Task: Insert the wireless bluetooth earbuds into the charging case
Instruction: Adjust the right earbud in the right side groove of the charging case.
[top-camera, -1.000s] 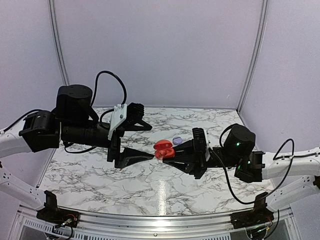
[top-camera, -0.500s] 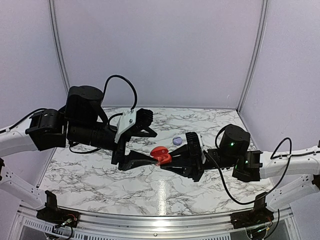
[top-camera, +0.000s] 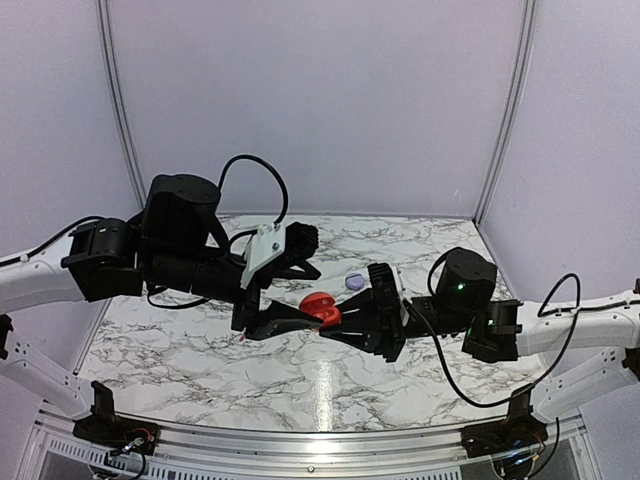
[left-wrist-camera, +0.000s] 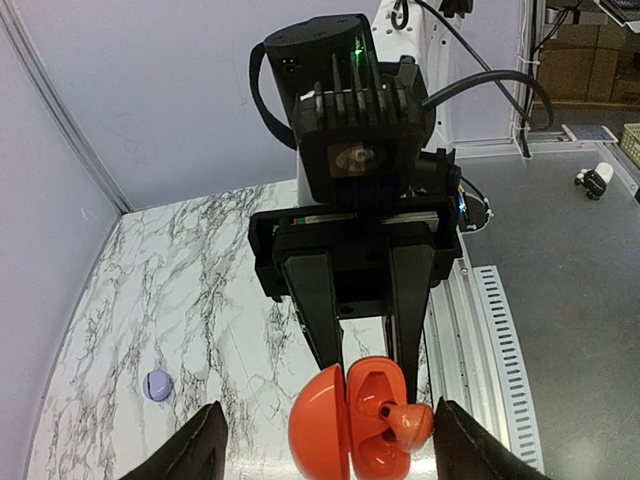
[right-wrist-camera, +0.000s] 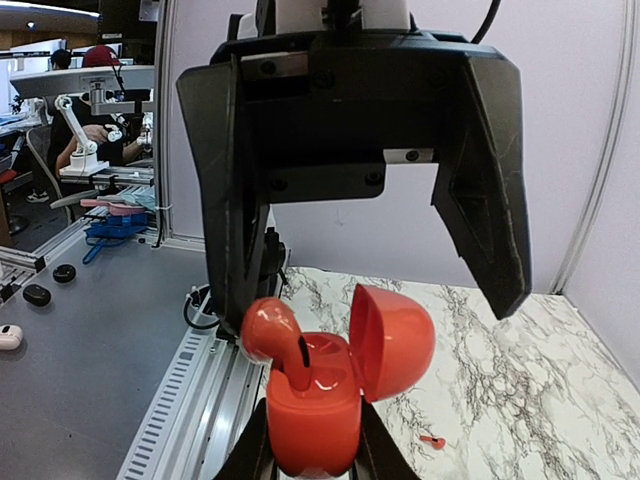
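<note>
1. The right gripper (left-wrist-camera: 370, 368) is clamped tight on the lower half of the charging case (top-camera: 320, 307). It holds the case up between the two arms, apparently clear of the table (top-camera: 300, 380), with the lid swung open.
2. The left gripper (top-camera: 316, 294) faces the case with its jaws spread wide. It has one of its fingers (right-wrist-camera: 235, 230) on either side of the case and carries nothing.
3. One earbud (right-wrist-camera: 268, 328) perches on the case's rim, on the side away from the lid. I'd say it is only half seated.
4. If those wide jaws close where they stand, they could squeeze bud and lid together and flick the bud out onto the table below the case.
5. A push from the side could also twist the case, since it is pinched only at its bottom.
6. The right wrist view shows a small red piece (right-wrist-camera: 432, 440) on the marble beyond the case. It may be the second earbud, but it is too small to tell.
7. The left wrist view shows the hollow inside of the case and a purple disc (left-wrist-camera: 158, 384) on the table off its lid side.
8. From overhead, bud and case blur into one red blob.
</note>
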